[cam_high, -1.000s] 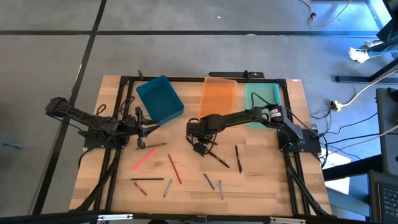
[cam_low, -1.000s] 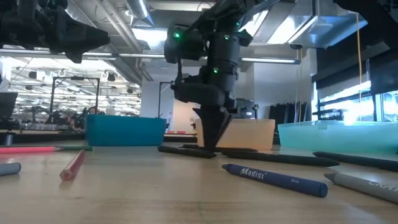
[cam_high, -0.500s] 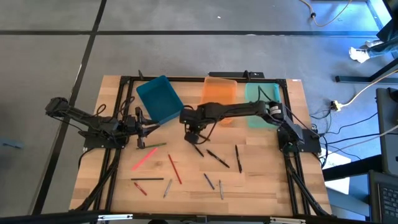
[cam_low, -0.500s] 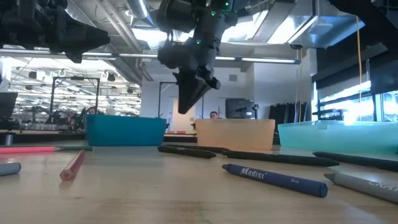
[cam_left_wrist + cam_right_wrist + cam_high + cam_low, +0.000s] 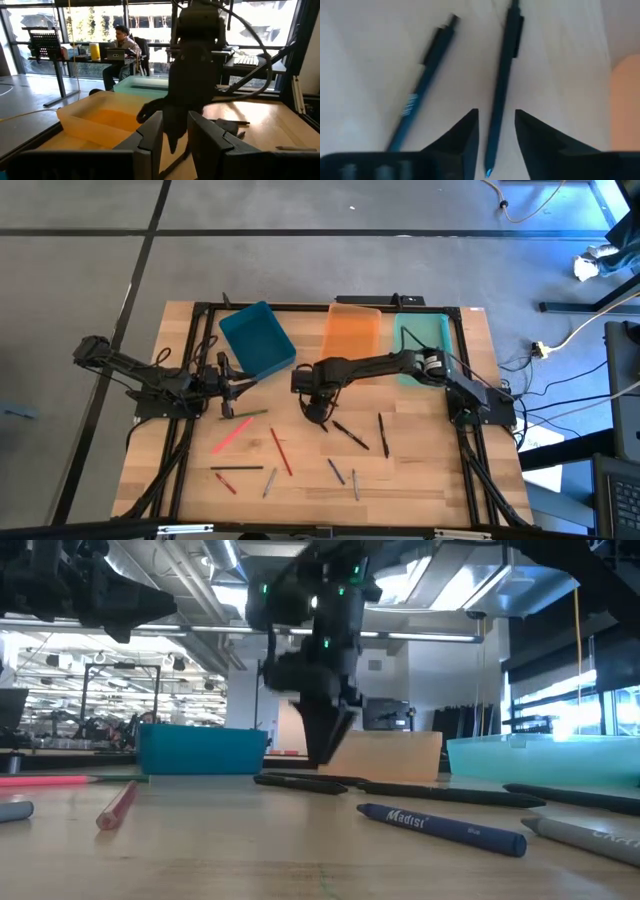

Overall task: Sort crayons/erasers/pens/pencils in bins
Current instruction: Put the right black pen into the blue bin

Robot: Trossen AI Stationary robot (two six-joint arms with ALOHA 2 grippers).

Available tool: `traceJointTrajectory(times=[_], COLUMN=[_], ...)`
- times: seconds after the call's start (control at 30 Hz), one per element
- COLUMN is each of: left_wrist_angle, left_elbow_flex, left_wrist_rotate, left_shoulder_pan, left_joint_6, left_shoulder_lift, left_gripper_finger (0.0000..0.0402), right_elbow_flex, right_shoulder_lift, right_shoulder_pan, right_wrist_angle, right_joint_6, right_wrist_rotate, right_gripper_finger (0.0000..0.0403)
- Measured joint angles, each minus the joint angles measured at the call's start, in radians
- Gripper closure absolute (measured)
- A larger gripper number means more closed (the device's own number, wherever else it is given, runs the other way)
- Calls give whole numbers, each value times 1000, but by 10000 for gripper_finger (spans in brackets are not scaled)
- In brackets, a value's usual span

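Observation:
Several pens, pencils and crayons lie scattered on the wooden table (image 5: 430,470). The teal-blue bin (image 5: 258,340), the orange bin (image 5: 352,335) and the mint bin (image 5: 420,345) stand along its far edge. My right gripper (image 5: 315,410) points down near the table's middle. It is open, with one finger on either side of a dark pen (image 5: 496,100) lying flat, and a gap shows on both sides. A second dark pen (image 5: 422,90) lies beside it. My left gripper (image 5: 240,385) waits open at the left, beside the teal-blue bin.
Nearer the front edge lie a pink stick (image 5: 232,435), a red pencil (image 5: 282,450), a green stick (image 5: 245,414), grey ones (image 5: 335,470) and a dark pen (image 5: 383,432). A blue crayon (image 5: 440,825) lies close to the low camera. Black frame rails border the table.
My right gripper has risen from the table and swung toward the teal-blue bin. It has then come down again over the dark pen, a little left of where it began. The pens lie where they were.

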Motion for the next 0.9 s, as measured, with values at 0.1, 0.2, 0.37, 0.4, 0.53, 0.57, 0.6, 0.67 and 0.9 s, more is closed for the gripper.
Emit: traceJointTrajectory(times=[0.1,0.2,0.37,0.4,0.53,0.57,0.6,0.67,0.9], left_wrist_angle=[-1,-1,-3,-3,-3,-3,-3,-4,-15], left_elbow_flex=[0,0,0,0,0,0,0,0,0], left_wrist_rotate=[0,0,0,0,0,0,0,0,0], left_shoulder_pan=[0,0,0,0,0,0,0,0,0], left_joint_6=[-1,-3,0,0,0,0,1,0,0], left_shoulder_lift=[0,0,1,0,0,1,1,0,1], left_gripper_finger=[321,321,321,321,321,321,321,321,321], right_elbow_flex=[0,4,6,6,5,5,5,5,24], right_shoulder_lift=[31,45,53,54,56,56,56,57,57], right_shoulder_pan=[-5,-12,-25,-27,-35,-37,-39,-41,-42], right_wrist_angle=[-7,-10,-13,-14,-18,-19,-19,-20,-34], right_joint_6=[-2,-5,-27,-28,-33,-33,-33,-35,-33], right_wrist_rotate=[2,-3,-56,-59,-65,-67,-69,-68,-67], right_gripper_finger=[251,247,270,279,330,344,356,374,369])
